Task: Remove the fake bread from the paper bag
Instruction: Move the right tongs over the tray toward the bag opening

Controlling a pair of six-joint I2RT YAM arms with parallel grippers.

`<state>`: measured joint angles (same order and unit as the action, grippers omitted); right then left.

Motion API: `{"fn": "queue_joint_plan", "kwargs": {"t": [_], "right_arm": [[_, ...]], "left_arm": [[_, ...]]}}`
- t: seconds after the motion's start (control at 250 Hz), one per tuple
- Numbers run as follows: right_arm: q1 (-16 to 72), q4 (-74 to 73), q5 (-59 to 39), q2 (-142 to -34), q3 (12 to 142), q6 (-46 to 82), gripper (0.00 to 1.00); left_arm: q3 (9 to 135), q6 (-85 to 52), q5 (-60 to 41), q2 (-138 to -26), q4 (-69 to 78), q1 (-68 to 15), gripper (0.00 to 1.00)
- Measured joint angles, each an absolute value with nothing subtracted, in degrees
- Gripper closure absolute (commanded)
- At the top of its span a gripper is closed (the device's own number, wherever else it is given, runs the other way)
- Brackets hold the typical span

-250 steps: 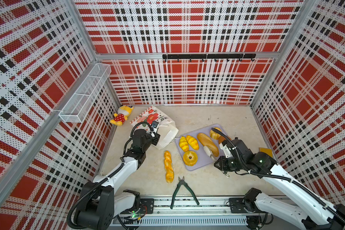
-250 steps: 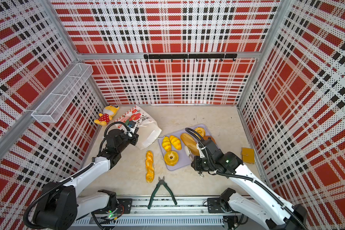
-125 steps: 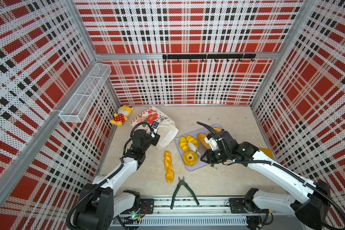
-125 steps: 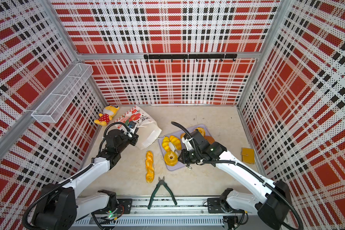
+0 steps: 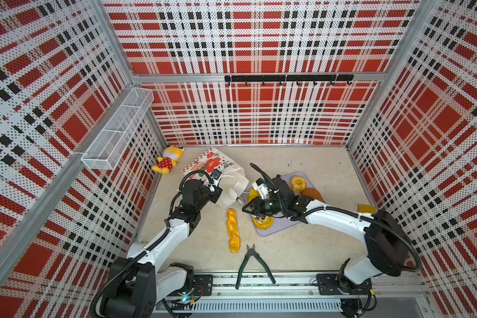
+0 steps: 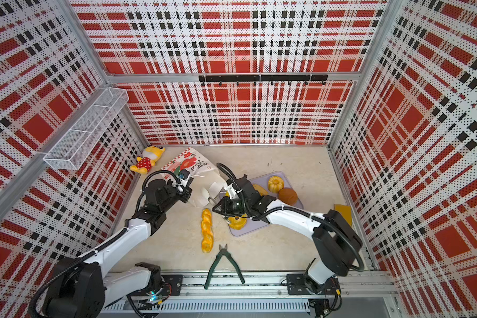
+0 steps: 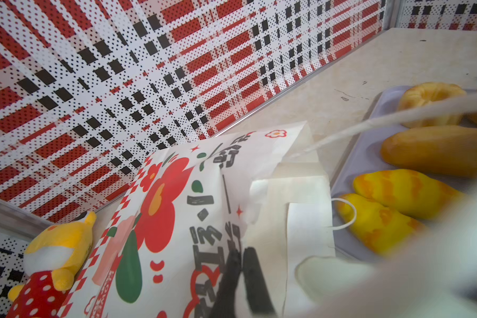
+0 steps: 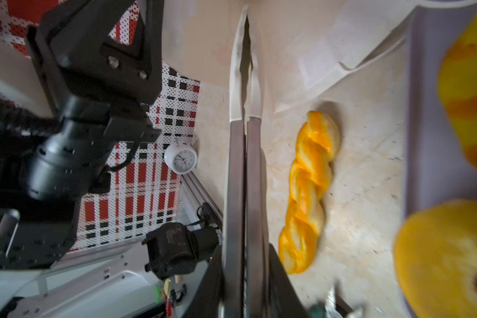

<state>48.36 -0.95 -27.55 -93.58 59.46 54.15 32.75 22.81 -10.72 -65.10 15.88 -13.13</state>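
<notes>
The paper bag (image 5: 212,165) (image 6: 189,162) (image 7: 176,206) lies on its side, mouth toward the lilac tray (image 5: 270,234). My left gripper (image 5: 218,194) (image 7: 241,256) is shut on the bag's printed wall near the mouth. My right gripper (image 5: 239,200) (image 8: 245,22) is holding a pair of tongs, their long tips just at the bag's mouth. Fake bread lies outside the bag. A twisted braid (image 5: 233,230) (image 8: 309,190) is on the table. On the tray are a ring (image 5: 262,222), a fluted cake (image 5: 298,184), a brown bun (image 5: 311,194), a long loaf (image 7: 435,150) and two croissants (image 7: 405,192). The bag's inside is hidden.
A yellow plush doll (image 5: 167,162) lies behind the bag by the left wall. Green-handled pliers (image 5: 252,264) lie near the front rail. A flat yellow piece (image 5: 366,209) sits at the right wall, a wire basket (image 5: 116,132) hangs on the left wall, and a white alarm clock (image 8: 181,158) shows.
My right arm has swung left from the tray's right end, across the tray, to the bag's mouth, still holding the tongs. The left arm and the bag have not moved.
</notes>
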Motion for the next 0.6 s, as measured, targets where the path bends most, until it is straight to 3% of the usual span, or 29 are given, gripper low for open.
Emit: {"fn": "queue_joint_plan", "kwargs": {"t": [0.32,0.6], "right_arm": [[49.5,-20.3,-26.4,-111.4,68.8,65.4,0.88],[49.5,-29.5,-25.5,-117.5,70.9,71.0,0.86]], "left_arm": [[30.4,25.0,-15.3,-63.3,15.8,-12.0,1.00],[29.5,24.3,-17.5,-63.4,18.6,-10.1,1.00]]}}
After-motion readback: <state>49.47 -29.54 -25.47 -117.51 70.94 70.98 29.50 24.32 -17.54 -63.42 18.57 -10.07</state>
